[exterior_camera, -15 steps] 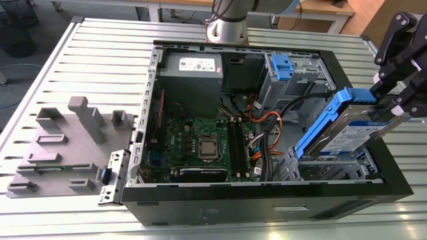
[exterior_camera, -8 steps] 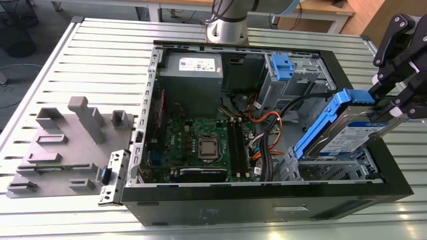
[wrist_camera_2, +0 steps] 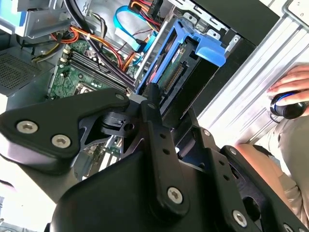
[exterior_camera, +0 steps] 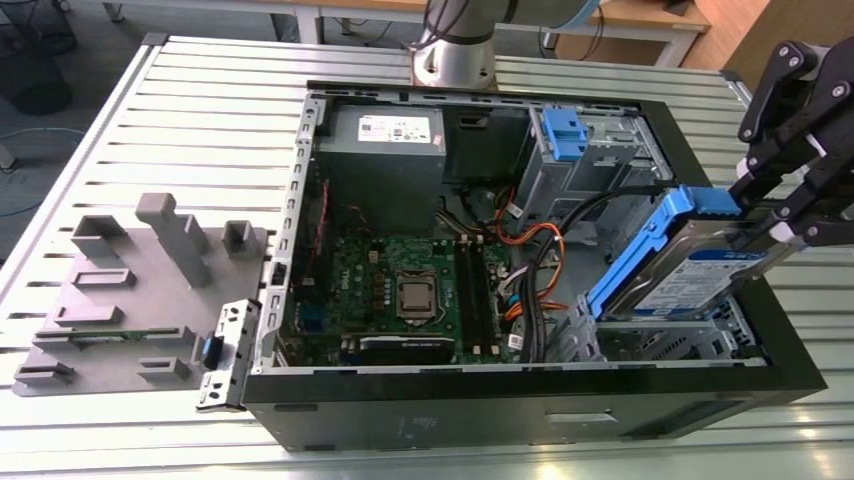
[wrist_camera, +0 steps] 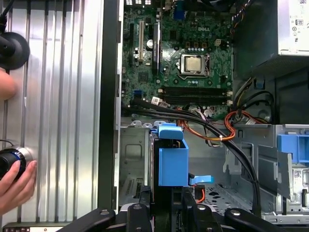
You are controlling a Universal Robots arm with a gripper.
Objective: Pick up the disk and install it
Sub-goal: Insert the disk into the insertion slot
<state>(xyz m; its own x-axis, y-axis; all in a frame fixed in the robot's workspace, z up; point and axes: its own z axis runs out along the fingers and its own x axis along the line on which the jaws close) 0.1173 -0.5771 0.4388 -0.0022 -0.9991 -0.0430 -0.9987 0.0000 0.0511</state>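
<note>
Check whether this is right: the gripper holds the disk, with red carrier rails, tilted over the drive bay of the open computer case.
Only the colour is wrong: the exterior view shows blue carrier rails. The gripper holds the disk tilted over the drive bay of the computer case.

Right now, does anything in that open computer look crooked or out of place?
Yes: the disk stands tilted, one end poking up above the drive cage at the exterior view's right, gripped in the jaws rather than lying seated.
</note>
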